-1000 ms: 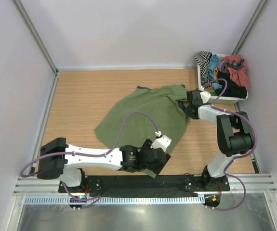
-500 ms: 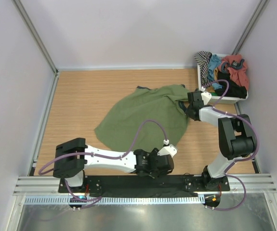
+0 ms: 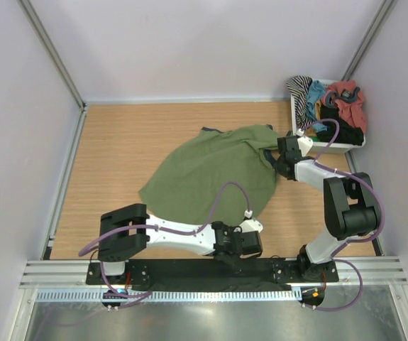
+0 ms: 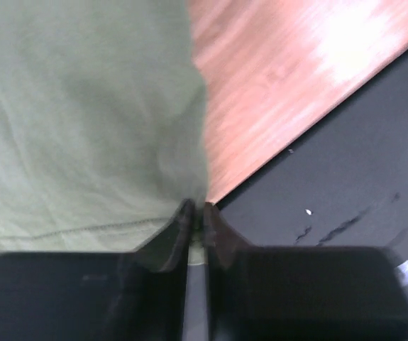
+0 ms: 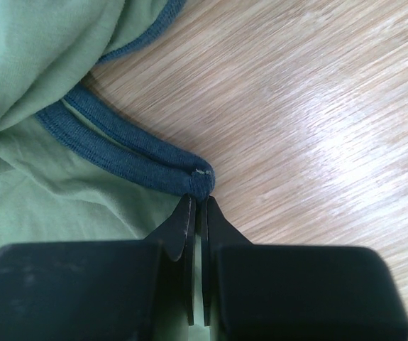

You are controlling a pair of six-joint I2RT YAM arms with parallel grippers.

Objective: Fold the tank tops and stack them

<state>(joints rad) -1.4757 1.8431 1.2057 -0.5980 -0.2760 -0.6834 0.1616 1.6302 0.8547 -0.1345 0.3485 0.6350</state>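
Observation:
The olive green tank top [image 3: 211,170] lies spread and rumpled on the wooden table. Its near hem corner reaches the table's front edge. There my left gripper [image 3: 244,246] is shut on that corner, and green cloth [image 4: 83,121] shows pinched between the tips of the left gripper [image 4: 198,213]. My right gripper [image 3: 283,160] sits at the top's far right end. In the right wrist view the right gripper [image 5: 199,202] is shut on the dark grey-blue strap trim [image 5: 140,160]. A black garment [image 3: 345,133], seemingly the other tank top, lies in the bin.
A white bin [image 3: 310,144] at the back right holds striped [image 3: 301,92], teal [image 3: 317,94] and red [image 3: 349,99] garments. A black plate [image 4: 331,177] runs along the table's front edge just beside the left gripper. White walls enclose the table on three sides.
My left arm has swung right and toward the front edge, and its jaws have closed from wide open onto the hem corner. The right gripper has stayed on the strap.

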